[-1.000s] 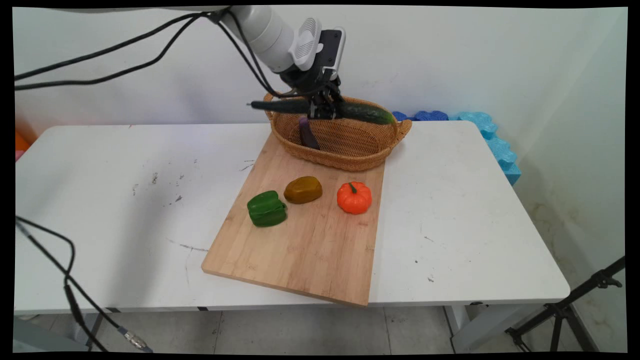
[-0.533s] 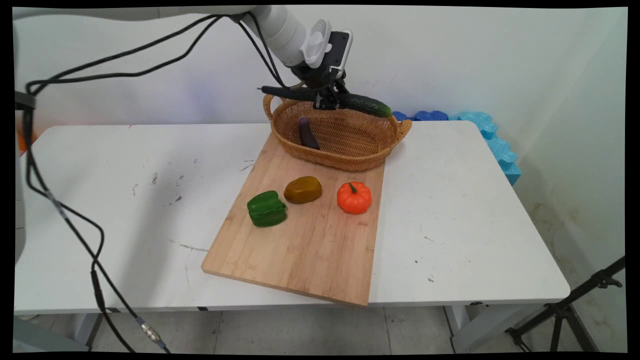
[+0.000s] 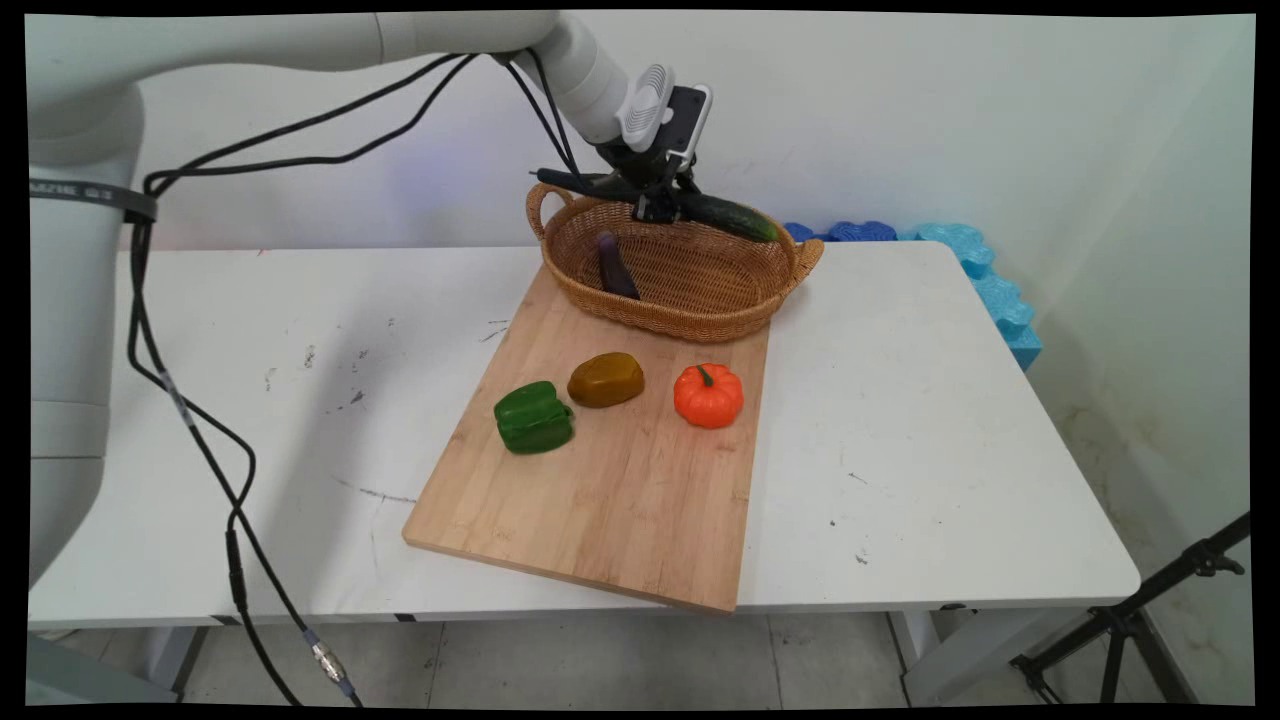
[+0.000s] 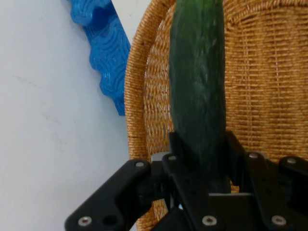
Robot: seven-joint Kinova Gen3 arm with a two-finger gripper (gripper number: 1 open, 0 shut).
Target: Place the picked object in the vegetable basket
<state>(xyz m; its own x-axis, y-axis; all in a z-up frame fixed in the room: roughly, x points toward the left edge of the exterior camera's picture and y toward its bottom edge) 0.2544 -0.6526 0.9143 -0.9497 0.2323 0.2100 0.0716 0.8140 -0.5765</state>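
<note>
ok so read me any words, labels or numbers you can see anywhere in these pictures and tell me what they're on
No text can be read in either view.
The dark band round the arm's white link at the left of the main view bears small light lettering, too small and blurred to read.
The cucumber, wicker basket, cutting board and the vegetables on it carry no labels.

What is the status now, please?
Gripper shut on cucumber, held above the basket's back rim. Eggplant lies inside basket. Green pepper, brown vegetable, pumpkin on cutting board.
</note>
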